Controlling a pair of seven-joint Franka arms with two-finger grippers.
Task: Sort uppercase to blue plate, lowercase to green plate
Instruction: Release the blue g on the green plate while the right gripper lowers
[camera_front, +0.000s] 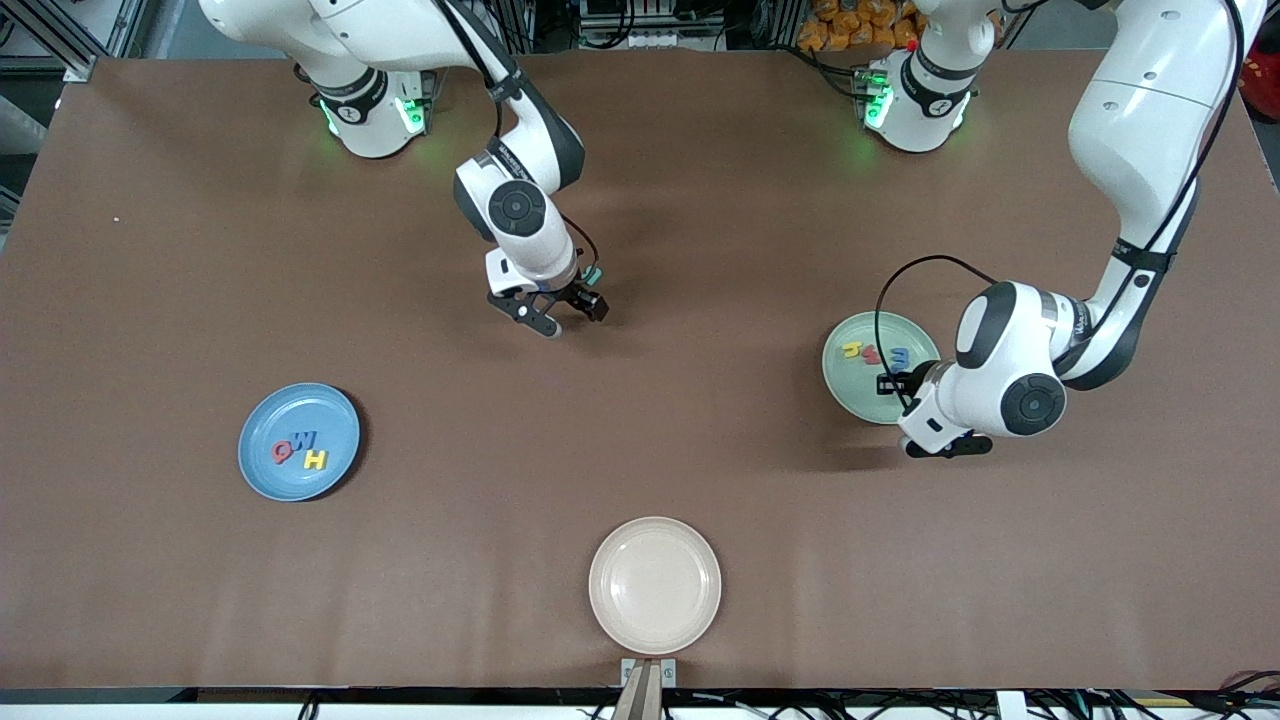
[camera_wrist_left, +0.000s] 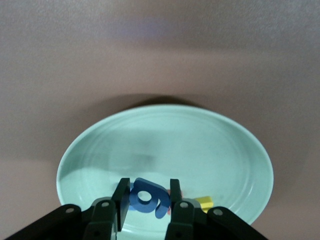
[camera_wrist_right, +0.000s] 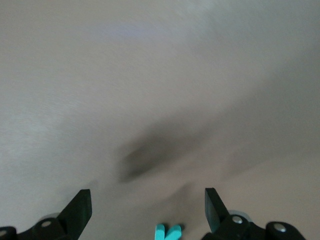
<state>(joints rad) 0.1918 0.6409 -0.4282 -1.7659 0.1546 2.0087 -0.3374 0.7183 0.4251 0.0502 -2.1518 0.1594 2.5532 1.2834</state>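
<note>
Left gripper (camera_wrist_left: 146, 199) over the green plate (camera_wrist_left: 215, 145), pinching a blue g (camera_wrist_left: 148, 198), right gripper (camera_wrist_right: 147, 207) wide open, empty, over a teal letter (camera_wrist_right: 167, 233), blue plate (camera_front: 275, 420) at the table's eight o'clock.

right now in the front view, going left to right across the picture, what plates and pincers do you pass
blue plate with its letters → right pincer, open over bare table → cream plate → green plate with its letters → left pincer, over the green plate, shut on the blue g
</note>
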